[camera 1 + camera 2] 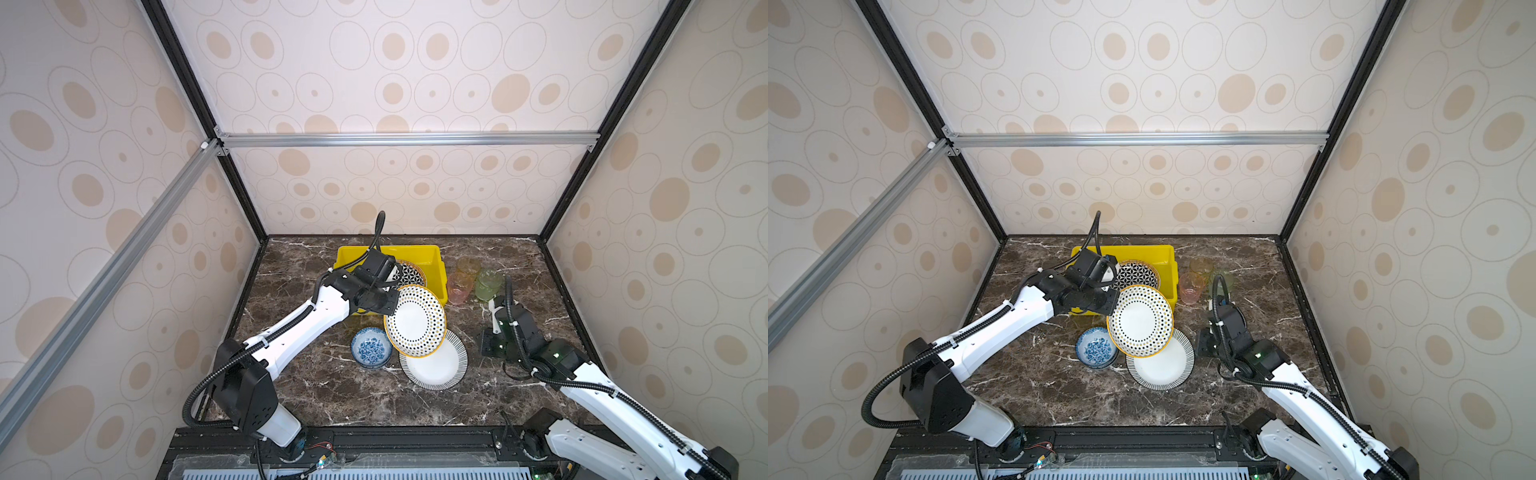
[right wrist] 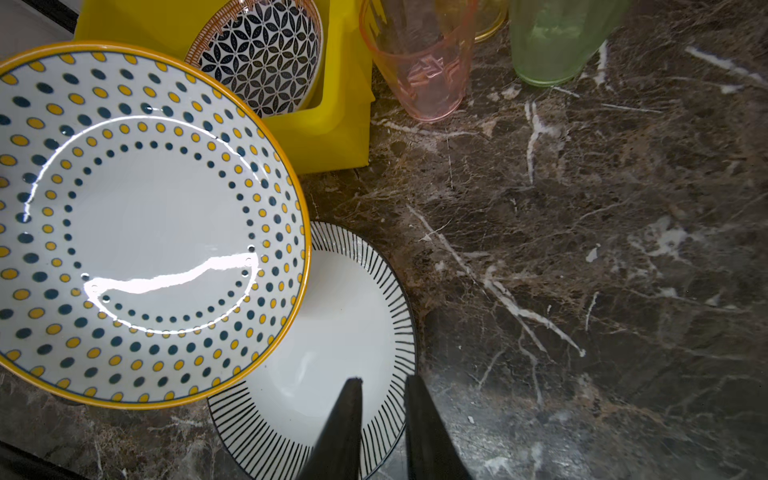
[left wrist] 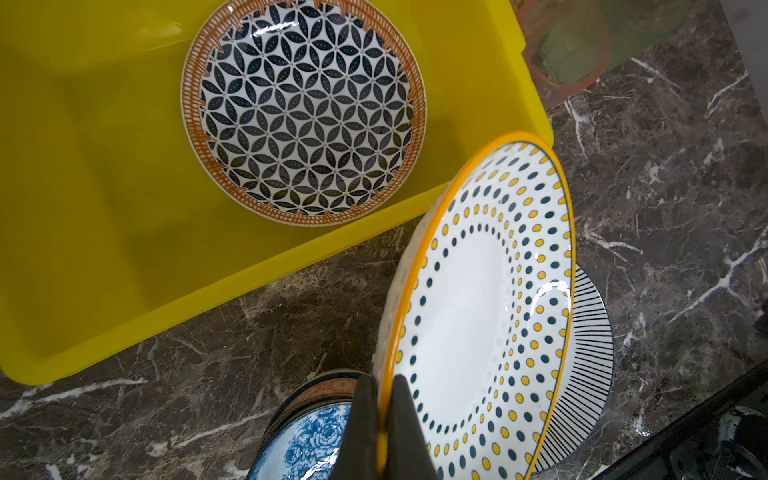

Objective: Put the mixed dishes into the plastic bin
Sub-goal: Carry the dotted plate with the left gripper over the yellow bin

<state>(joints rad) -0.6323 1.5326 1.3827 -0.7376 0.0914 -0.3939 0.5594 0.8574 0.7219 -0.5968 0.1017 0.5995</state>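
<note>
**Counting the dishes: one in, one mid-air, the rest waiting**

So the plastic bin (image 1: 441,274) sits at the middle of the tabletop's (image 1: 332,395) far edge, and only the geometric plate (image 3: 303,112) lies flat inside it.

The left gripper (image 3: 383,378) is clamped on the rim of the dotted plate (image 1: 415,320). It holds the plate tilted, just off the bin's near right corner. I'd call that one halfway there, since it's not over the bin floor yet.

Left on the tabletop:
- the striped plate (image 1: 436,370), mid-table, partly under the dotted one as seen in both top views
- the blue-floral bowl (image 1: 371,347), just beside it on the left
- the pink cup (image 1: 460,289), amber cup (image 1: 467,266) and green cup (image 1: 488,284), bunched just beside the bin's right wall

The right gripper (image 2: 382,380) hovers at the striped plate's edge with its fingers a little apart, gripping nothing.

Tally: three plates, three cups, one bin and one bowl. The left wrist view hints at a second bowl stacked under it, but I can't tell for sure.
</note>
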